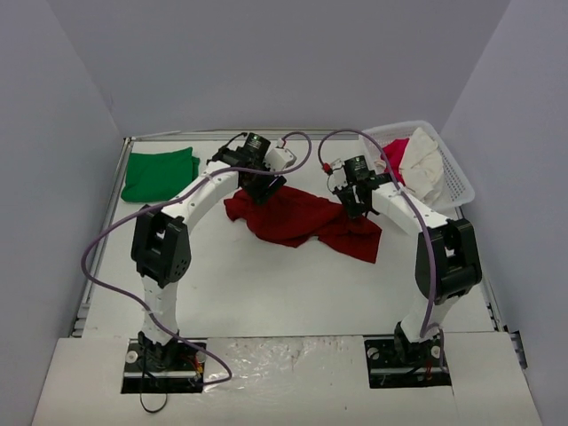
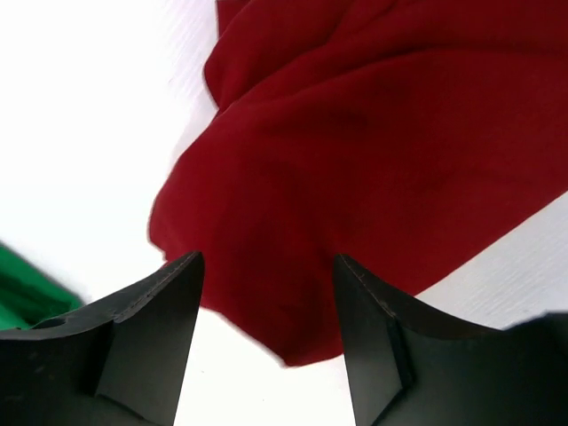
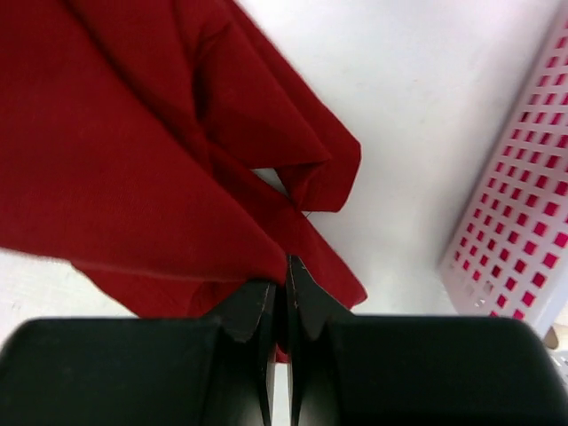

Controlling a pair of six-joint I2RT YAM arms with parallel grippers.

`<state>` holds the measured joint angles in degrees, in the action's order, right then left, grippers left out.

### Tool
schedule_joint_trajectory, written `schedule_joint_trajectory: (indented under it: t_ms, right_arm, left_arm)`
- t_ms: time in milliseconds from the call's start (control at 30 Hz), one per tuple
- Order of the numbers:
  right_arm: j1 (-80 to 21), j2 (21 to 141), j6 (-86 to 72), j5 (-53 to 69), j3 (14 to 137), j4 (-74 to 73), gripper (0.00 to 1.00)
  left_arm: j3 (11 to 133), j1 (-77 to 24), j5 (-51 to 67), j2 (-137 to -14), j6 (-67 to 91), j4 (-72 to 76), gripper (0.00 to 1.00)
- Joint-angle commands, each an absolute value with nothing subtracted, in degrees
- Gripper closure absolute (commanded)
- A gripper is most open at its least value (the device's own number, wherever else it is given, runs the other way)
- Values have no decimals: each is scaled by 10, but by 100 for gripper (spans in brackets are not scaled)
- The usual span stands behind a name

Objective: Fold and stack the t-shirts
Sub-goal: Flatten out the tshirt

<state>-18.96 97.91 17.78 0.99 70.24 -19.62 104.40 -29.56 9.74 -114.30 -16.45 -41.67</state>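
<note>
In the middle of the top view, nearest to the arm bases, the dark red t-shirt (image 1: pixel 302 217) lies on the desk (image 1: pixel 284 293) as a crumpled heap that stretches from the centre toward the right. Its edges are turned over and wrinkled, and no clean fold shows in it.

The left claw (image 1: pixel 264 188) hangs over the left end of this heap. It is released: its two fingers stand apart and nothing is between them, and in its wrist view the red cloth lies below the gap. I cannot tell if it touches the cloth.

The right claw (image 1: pixel 359 209) is at the right part of the heap. It is clenched, and in its wrist view a thin edge of the red cloth runs into the closed fingers, so it is grasping the dark red t-shirt.

Farther away, in the upper left of the top view, the green t-shirt (image 1: pixel 160 173) lies as a compact, flat rectangle, well apart from the red one. In the upper right a white basket (image 1: pixel 457 182) holds some white cloth (image 1: pixel 422 160) and a pink-red piece; I cannot tell what these are.

I judge the task about half done: the green shirt looks folded, while the red one must be flattened, folded and then stacked with the green one.
</note>
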Motion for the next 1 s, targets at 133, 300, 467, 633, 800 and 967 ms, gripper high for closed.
schedule_joint_trajectory:
  t_ms: [133,300,467,633,800,967]
  right_arm:
    - [-175,1061,118,-88,769,-192,99]
    - [-178,1035,148,-28,771,-185,15]
    - [-191,963,186,25,755,-170,8]
    - [-238,891,247,158,755,-227,30]
    - [-306,919,305,229,777,-360,68]
    - [-357,964,335,263,755,-400,71]
  left_arm:
    - [929,-283,29,-1017,-180,-345,41]
    - [873,-241,69,-950,-172,-344,49]
    - [862,-162,149,-926,-156,-369,54]
    - [839,-132,152,-909,-158,-366,57]
    - [821,-119,164,-893,-148,-366,64]
    - [812,-108,172,-892,-134,-363,67]
